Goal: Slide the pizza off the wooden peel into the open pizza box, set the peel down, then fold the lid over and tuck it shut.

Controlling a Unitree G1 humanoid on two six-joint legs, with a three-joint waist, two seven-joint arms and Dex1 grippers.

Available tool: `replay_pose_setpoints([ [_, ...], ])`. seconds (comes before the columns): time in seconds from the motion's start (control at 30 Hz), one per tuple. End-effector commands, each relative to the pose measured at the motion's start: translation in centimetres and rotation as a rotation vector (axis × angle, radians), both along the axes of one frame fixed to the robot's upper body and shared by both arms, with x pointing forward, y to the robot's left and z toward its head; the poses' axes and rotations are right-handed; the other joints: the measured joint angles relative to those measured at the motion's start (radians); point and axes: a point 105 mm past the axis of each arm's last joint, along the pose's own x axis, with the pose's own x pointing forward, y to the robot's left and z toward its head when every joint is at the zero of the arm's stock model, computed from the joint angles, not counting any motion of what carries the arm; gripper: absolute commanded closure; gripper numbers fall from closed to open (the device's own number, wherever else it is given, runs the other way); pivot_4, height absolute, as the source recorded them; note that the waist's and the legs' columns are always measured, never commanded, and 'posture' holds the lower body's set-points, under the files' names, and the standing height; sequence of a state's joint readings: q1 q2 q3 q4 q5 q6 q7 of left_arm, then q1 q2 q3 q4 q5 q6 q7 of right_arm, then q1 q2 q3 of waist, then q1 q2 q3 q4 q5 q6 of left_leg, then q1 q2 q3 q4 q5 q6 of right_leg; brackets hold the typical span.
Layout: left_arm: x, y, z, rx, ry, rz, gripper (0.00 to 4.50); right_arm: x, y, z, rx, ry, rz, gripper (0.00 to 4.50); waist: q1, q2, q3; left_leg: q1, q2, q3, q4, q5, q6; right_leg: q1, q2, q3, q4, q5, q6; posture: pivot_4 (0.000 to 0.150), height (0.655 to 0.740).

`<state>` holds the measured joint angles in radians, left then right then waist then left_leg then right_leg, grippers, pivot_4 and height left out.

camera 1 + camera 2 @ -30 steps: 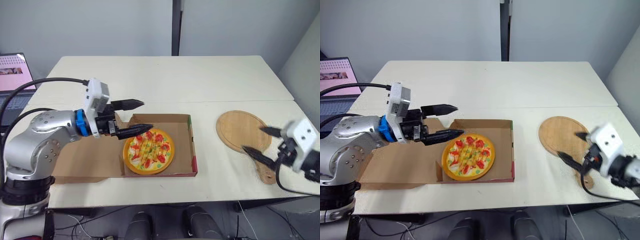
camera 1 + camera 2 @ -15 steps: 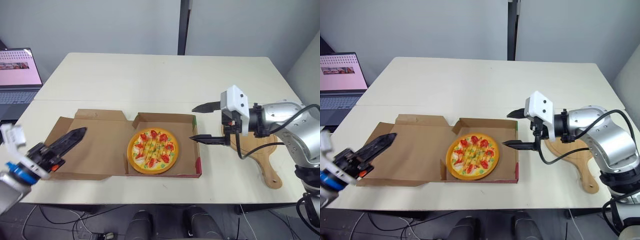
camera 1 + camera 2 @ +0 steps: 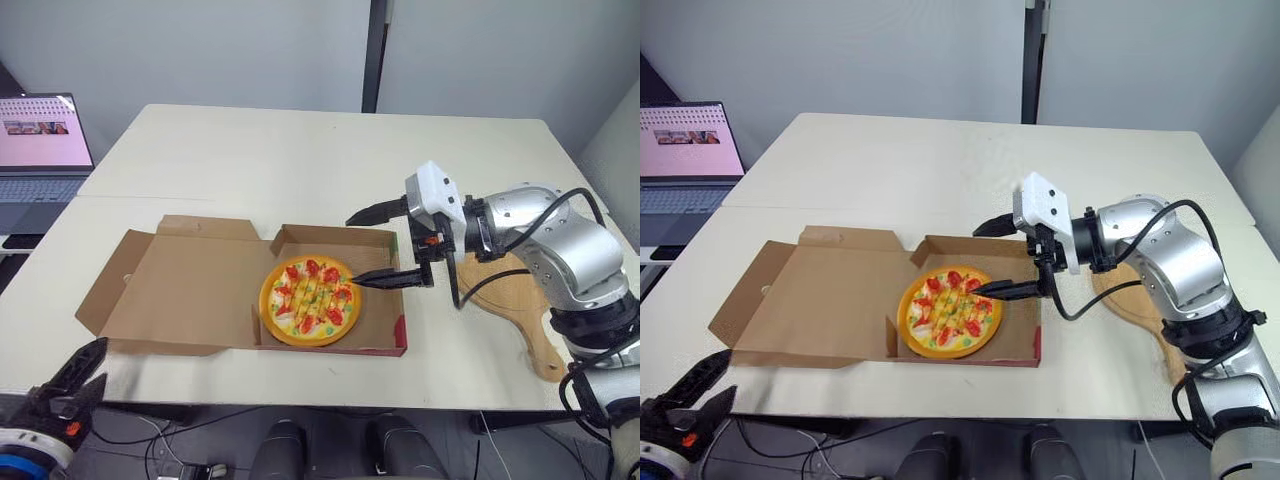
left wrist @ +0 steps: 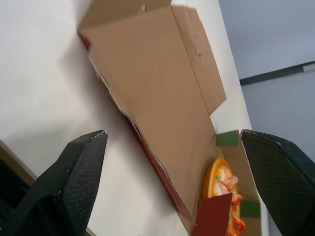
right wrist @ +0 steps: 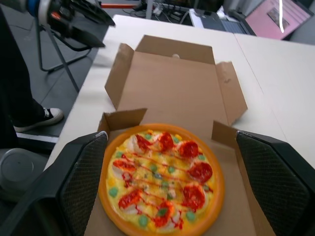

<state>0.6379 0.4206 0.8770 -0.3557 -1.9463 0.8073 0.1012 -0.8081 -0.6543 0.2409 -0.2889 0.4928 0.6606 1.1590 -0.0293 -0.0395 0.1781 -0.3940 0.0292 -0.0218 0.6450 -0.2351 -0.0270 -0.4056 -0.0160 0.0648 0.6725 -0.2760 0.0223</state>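
Beside the table [image 3: 300,150] sits a laptop [image 3: 40,135]; right claw [image 3: 354,251] gapes over the pizza [image 3: 310,302], left claw [image 4: 172,133] gapes too.

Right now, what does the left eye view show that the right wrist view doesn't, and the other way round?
Left eye view's own: the wooden peel beside the box. Right wrist view's own: a person's leg and shoe. Shared: the pizza in the open box, its flat lid, the laptop, the left claw and right claw, both open.

An open laptop [image 3: 40,135] with a pink screen sits just beyond the white table's [image 3: 300,150] left edge.
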Motion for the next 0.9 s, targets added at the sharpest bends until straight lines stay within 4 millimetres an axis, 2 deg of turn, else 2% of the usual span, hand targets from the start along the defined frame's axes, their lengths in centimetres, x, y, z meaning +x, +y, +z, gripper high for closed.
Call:
replay_pose_setpoints([
  [0.03, 0.5, 0.1, 0.4, -0.022, -0.035, 0.046, 0.00, -0.4, 0.3, 0.7, -0.002, -0.044, 0.036, 0.02, 0.000, 0.000, 0.000, 0.000, 0.000, 0.000, 0.000, 0.000, 0.000, 0.000, 0.000, 0.000, 0.000, 0.000, 0.000, 0.150, 0.7400],
  [0.2, 1.7, 1.8, 0.1, -0.036, -0.062, 0.144, 0.00, -0.4, 0.3, 0.7, -0.008, -0.045, 0.042, 0.02, 0.000, 0.000, 0.000, 0.000, 0.000, 0.000, 0.000, 0.000, 0.000, 0.000, 0.002, -0.001, 0.000, 0.000, 0.000, 0.150, 0.7400],
  [0.37, 3.1, 2.1, -0.1, -0.057, -0.093, 0.144, 0.00, -0.5, 0.3, 0.7, -0.012, -0.045, 0.046, 0.02, 0.000, -0.001, -0.001, -0.001, 0.000, 0.001, 0.000, 0.000, 0.000, 0.000, 0.007, 0.000, -0.001, 0.000, 0.000, 0.150, 0.7400],
  [0.5, 3.5, 2.4, -0.9, -0.068, -0.090, 0.169, 0.00, -0.6, 0.3, 0.7, -0.019, -0.046, 0.046, 0.02, -0.001, -0.001, -0.001, -0.001, 0.000, 0.001, 0.000, 0.000, 0.000, 0.000, 0.007, 0.000, 0.000, 0.000, 0.000, 0.150, 0.7400],
  [0.63, 3.5, 2.6, -1.1, -0.068, -0.094, 0.187, 0.83, -0.5, 0.1, 0.8, -0.026, -0.048, 0.041, 0.00, -0.001, -0.001, -0.001, -0.001, 0.000, 0.001, 0.000, 0.000, 0.000, 0.000, 0.007, 0.000, 0.000, 0.000, 0.000, 0.150, 0.7400],
  [0.83, 3.6, 2.6, -1.4, -0.063, -0.097, 0.196, 2.66, -0.4, -0.1, 0.7, -0.030, -0.048, 0.037, 0.00, -0.001, -0.001, 0.000, -0.001, 0.000, 0.001, 0.000, 0.000, 0.000, 0.000, 0.007, 0.000, -0.001, 0.000, 0.000, 0.150, 0.7400],
  [0.9, 3.6, 2.6, -1.4, -0.060, -0.097, 0.198, 3.41, -0.4, -0.1, 0.8, -0.029, -0.049, 0.036, 0.00, -0.001, -0.001, 0.000, -0.001, 0.000, 0.001, 0.000, 0.000, 0.000, 0.000, 0.007, 0.000, -0.001, 0.000, 0.000, 0.150, 0.7400],
])
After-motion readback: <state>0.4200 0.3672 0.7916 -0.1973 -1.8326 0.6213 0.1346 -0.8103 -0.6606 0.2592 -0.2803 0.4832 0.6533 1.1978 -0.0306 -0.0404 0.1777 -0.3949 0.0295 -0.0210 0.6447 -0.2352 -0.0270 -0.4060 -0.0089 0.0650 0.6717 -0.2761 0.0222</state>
